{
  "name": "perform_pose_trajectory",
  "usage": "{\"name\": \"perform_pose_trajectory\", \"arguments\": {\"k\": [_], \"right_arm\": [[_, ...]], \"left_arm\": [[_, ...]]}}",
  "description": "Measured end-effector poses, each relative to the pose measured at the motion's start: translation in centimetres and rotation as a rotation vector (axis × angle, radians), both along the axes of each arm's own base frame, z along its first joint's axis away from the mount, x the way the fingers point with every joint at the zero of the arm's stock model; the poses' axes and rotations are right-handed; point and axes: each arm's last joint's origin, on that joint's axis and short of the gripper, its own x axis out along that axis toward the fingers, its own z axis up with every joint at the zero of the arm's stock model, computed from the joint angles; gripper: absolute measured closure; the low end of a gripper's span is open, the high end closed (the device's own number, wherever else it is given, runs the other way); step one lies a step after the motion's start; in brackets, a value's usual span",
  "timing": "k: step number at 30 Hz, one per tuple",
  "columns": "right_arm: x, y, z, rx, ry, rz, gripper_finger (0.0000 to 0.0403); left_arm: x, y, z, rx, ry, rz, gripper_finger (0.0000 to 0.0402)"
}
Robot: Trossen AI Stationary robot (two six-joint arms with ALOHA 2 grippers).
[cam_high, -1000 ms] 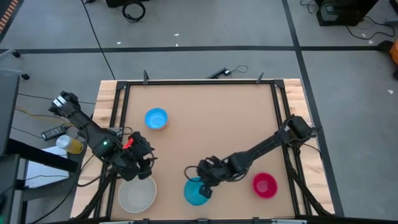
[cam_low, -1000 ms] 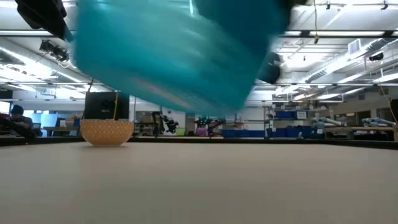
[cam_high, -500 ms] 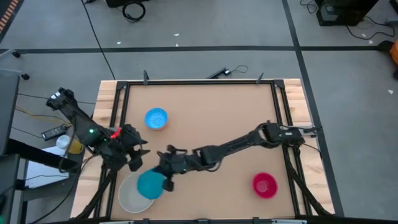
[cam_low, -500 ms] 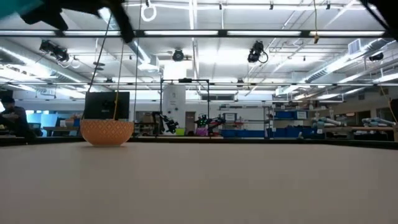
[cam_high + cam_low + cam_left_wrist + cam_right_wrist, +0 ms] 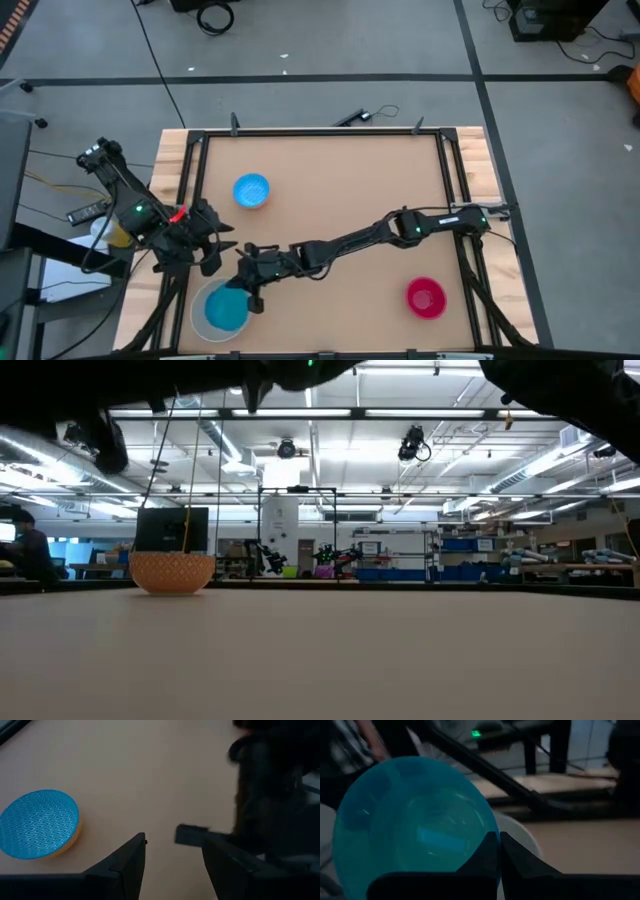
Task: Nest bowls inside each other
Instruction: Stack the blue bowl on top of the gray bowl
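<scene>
My right gripper (image 5: 248,292) reaches across from the table's right and is shut on the teal bowl (image 5: 224,311), which sits over the white-grey bowl (image 5: 199,303) at the near left corner. The right wrist view shows the teal bowl (image 5: 410,825) tilted, with the white-grey bowl (image 5: 519,833) behind it; whether the two touch, I cannot tell. My left gripper (image 5: 214,254) stands open just beyond them, holding nothing. The light blue bowl (image 5: 251,190) rests on its base at the far left, and the magenta bowl (image 5: 425,297) at the near right. My right gripper pinches the teal bowl's rim (image 5: 484,839) between its two fingers, on the side of the bowl toward the table's right. The fingers come in nearly level from the right, slanting a little downward. The bowl is tilted in the hold, over the white-grey bowl.
A black frame (image 5: 320,132) runs round the tabletop, with wooden slats (image 5: 168,160) outside it on the left and right. The table's middle and far right lie bare. In the left wrist view the light blue bowl (image 5: 39,823) lies ahead of the open fingers, and the right arm (image 5: 270,795) crosses dark beside them.
My right gripper has swept from the near middle toward the table's left, rolling as it went, and has carried the teal bowl over the white-grey bowl. My left gripper has drawn back from the white-grey bowl, up and toward the left edge, staying open.
</scene>
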Motion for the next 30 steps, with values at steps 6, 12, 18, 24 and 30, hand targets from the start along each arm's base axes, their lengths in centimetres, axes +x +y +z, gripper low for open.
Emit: {"name": "perform_pose_trajectory", "arguments": {"k": [6, 12, 18, 24, 30], "right_arm": [[0.0, -0.2, 0.0, -0.068, -0.016, 0.001, 0.0396], [-0.1, -0.2, -0.5, -0.088, 0.03, -0.002, 0.0396], [-0.1, -0.5, -0.5, -0.126, 0.034, -0.102, 0.0395], [-0.1, -0.7, -0.7, -0.164, 0.05, -0.165, 0.0395], [-0.1, -0.9, -1.0, -0.174, 0.067, -0.165, 0.0394]], "left_arm": [[0.1, -0.1, -0.1, 0.0, 0.003, 0.004, 0.0205], [0.0, -0.1, -0.2, -0.06, 0.026, 0.018, 0.0205], [0.3, -1.4, -1.1, -0.283, 0.173, 0.076, 0.0205], [1.0, -3.3, -2.8, -0.372, 0.381, 0.097, 0.0205], [1.5, -3.9, -4.5, -0.275, 0.525, 0.146, 0.0212]]}}
